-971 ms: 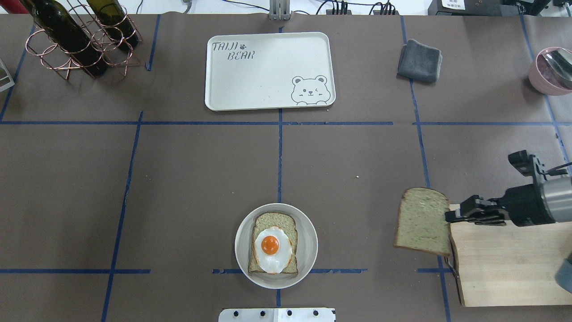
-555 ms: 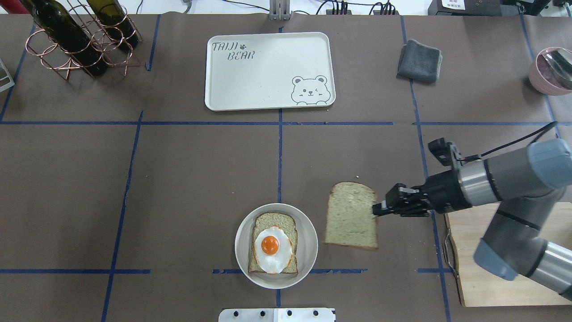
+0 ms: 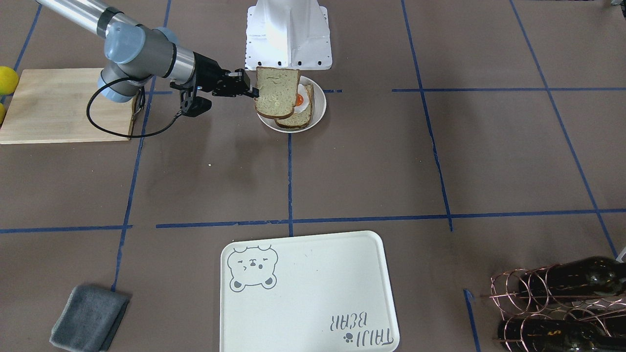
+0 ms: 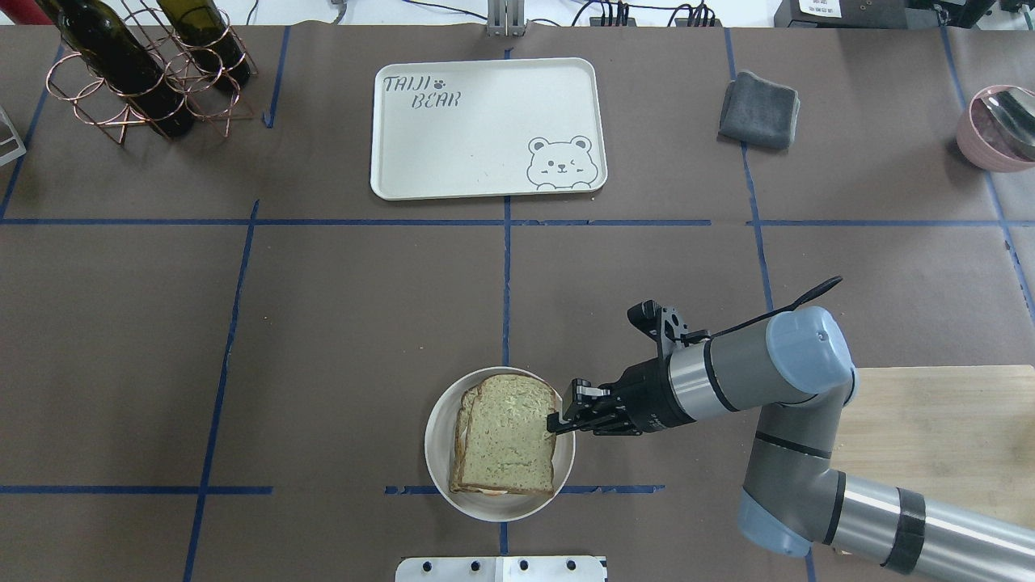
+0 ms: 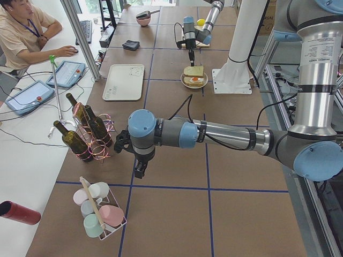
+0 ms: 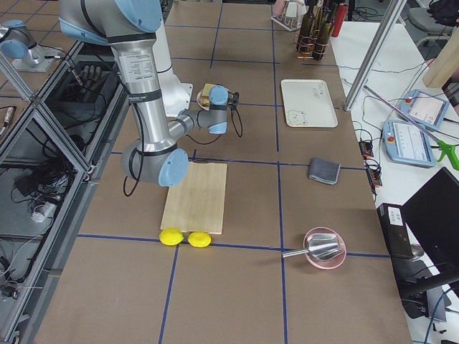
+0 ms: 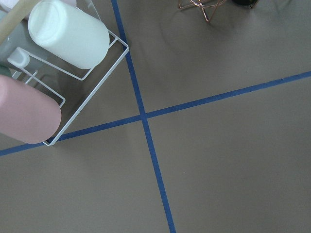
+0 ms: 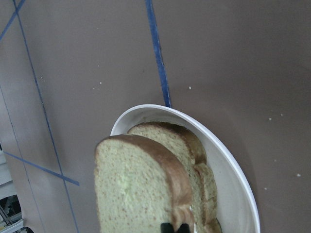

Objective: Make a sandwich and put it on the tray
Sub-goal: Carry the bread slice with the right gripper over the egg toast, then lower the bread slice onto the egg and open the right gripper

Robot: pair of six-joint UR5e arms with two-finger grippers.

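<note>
Above plate, right pincer clamped on top bread slice, left pincer state unclear

Brown tbl w/ blue tape grid.

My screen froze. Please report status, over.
Right gripper, jaws shut on top slice, tilted over egg on plate. Left gripper away, jaws unclear. Nothing between plate and tray.
</note>
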